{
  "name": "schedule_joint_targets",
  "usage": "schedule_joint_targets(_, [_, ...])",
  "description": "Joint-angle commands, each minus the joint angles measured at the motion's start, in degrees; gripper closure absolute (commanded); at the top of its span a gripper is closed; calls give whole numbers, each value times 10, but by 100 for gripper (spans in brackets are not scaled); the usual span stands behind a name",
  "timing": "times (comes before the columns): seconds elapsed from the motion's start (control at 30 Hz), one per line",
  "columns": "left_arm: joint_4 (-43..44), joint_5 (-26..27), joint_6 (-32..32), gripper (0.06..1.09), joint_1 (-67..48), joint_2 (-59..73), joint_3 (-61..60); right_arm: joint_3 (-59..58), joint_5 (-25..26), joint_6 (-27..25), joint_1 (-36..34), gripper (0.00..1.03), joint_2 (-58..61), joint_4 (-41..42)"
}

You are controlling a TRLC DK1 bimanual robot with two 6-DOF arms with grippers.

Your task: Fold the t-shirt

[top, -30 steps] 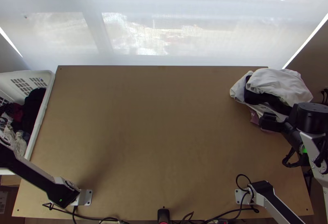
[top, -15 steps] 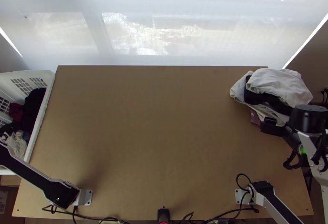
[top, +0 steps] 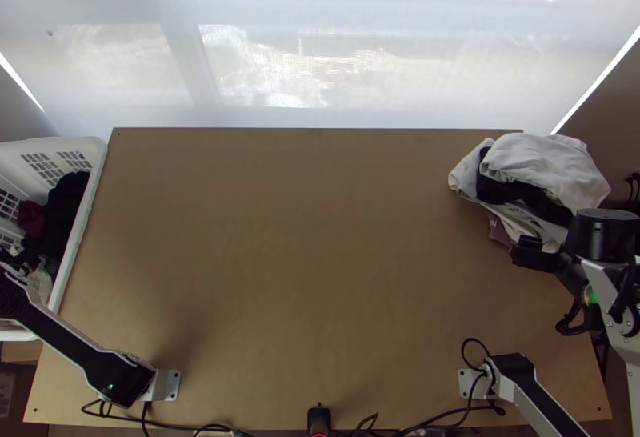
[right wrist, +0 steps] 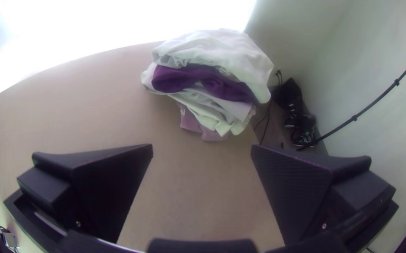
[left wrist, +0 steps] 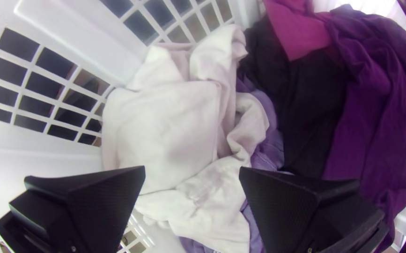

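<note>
Cotton-like white cloth, matte and softly creased, lies bunched in the rigid white plastic laundry basket, whose walls are cut into rows of squarish openings. Around it we see smoother, looser folds: a lavender cloth, a black cloth, a magenta cloth and a long, rippled deep-purple cloth. That makes five colours of fabric we can count in the one basket, which stands at the left side of the light wooden table.

At the table's far right corner we find one rounded, uneven stack of garments. From top to bottom we make out a puffy white garment, a dark purple garment, paler layers beneath, and a mauve garment poking out at the bottom.

We count two grippers. The left gripper is over the basket, its two wide black fingers spread apart, with the white cloth showing between and beyond them, unpinched; whether they touch it, we cannot tell. We take this white cloth to be the likely T-shirt, though its bunched shape keeps us from being sure. The right gripper is near the stack's near side, fingers wide apart and nothing between them.
</note>
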Motion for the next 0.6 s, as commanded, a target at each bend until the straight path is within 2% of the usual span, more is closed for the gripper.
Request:
schedule_joint_targets(0.0, [-2,-2,8,16,-1,37,14,-4,3,-1,-5,5,2,-2])
schedule_joint_targets(0.27, [12,-3,16,38,4,58,14,-4,6,-2,-6,5,5,-2])
schedule_joint_targets(0.5, [42,-3,29,75,10,63,13,3,10,-2,-6,5,4,-15])
schedule_joint_targets(0.57, [44,-3,32,89,11,63,13,3,10,-2,-6,5,4,-16])
